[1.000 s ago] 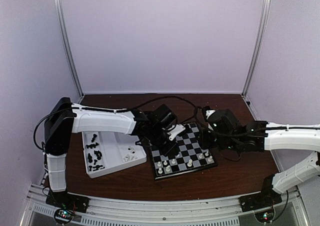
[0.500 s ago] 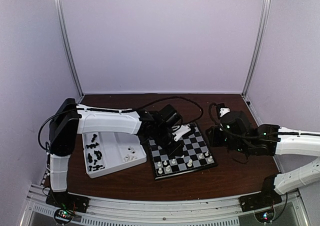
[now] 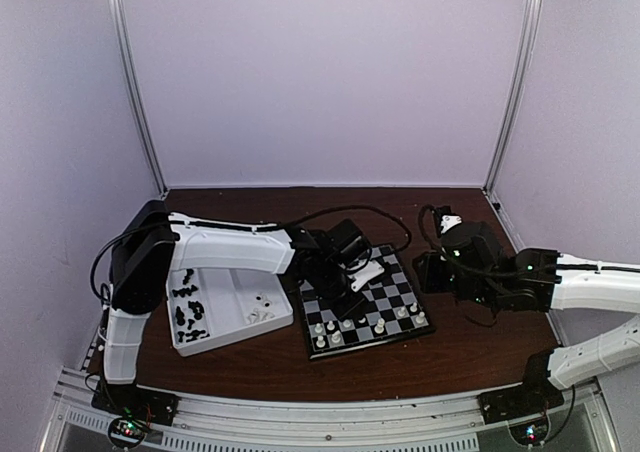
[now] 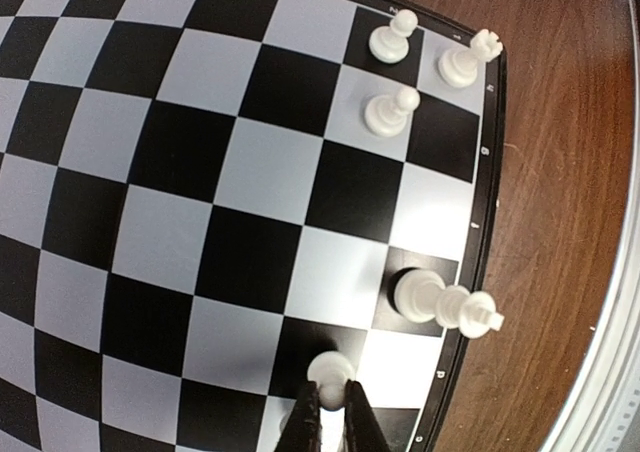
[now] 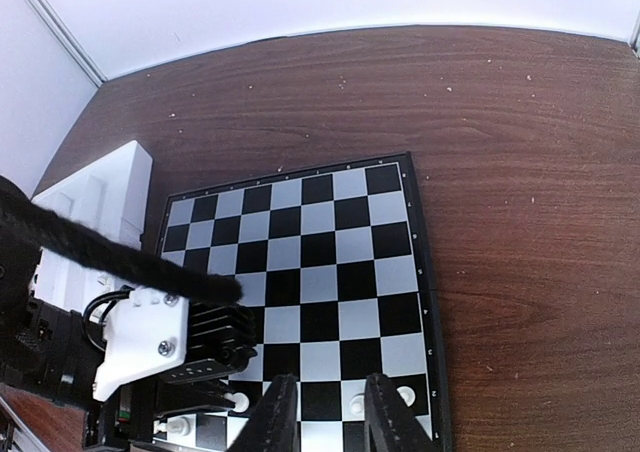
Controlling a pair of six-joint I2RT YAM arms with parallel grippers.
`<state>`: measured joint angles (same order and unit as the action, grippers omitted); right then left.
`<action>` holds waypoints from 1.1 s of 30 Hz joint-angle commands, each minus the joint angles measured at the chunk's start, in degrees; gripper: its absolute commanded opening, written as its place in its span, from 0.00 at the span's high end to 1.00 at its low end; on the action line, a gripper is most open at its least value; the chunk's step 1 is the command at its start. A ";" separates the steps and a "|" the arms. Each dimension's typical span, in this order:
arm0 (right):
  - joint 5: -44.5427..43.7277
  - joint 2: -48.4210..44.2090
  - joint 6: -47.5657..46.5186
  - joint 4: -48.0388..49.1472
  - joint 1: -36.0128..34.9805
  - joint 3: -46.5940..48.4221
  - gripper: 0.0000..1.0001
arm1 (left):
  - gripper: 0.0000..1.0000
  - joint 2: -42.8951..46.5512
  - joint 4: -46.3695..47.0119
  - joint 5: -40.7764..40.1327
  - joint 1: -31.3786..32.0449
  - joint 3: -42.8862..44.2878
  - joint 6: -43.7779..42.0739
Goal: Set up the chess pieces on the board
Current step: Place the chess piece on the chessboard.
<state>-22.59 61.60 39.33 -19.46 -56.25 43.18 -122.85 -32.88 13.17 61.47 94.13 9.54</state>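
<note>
I see my left gripper (image 4: 327, 392) at the bottom centre of its wrist view, closed on a white piece (image 4: 328, 365) over a square near the right rim of the board (image 4: 250, 172). My right gripper (image 5: 325, 414) hangs at the bottom of its own view, above the board, with its jaws apart and empty.
</note>
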 commanded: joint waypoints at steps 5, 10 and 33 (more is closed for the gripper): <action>-1.41 -0.70 0.39 0.66 0.38 -0.55 0.74 | 0.93 -2.13 -1.22 -1.76 0.70 2.46 -1.55; -1.40 -0.88 0.47 0.57 0.48 -0.64 0.74 | 0.69 -1.13 -1.47 -2.57 0.84 2.82 -1.46; 5.76 1.28 -1.88 -0.83 0.59 0.93 0.74 | 0.68 10.68 -3.68 -10.18 -0.18 -1.43 1.86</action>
<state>-19.86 61.95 38.94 -19.46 -56.10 43.11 -116.01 -35.11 7.35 61.98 94.98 9.37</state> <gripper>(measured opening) 0.261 0.332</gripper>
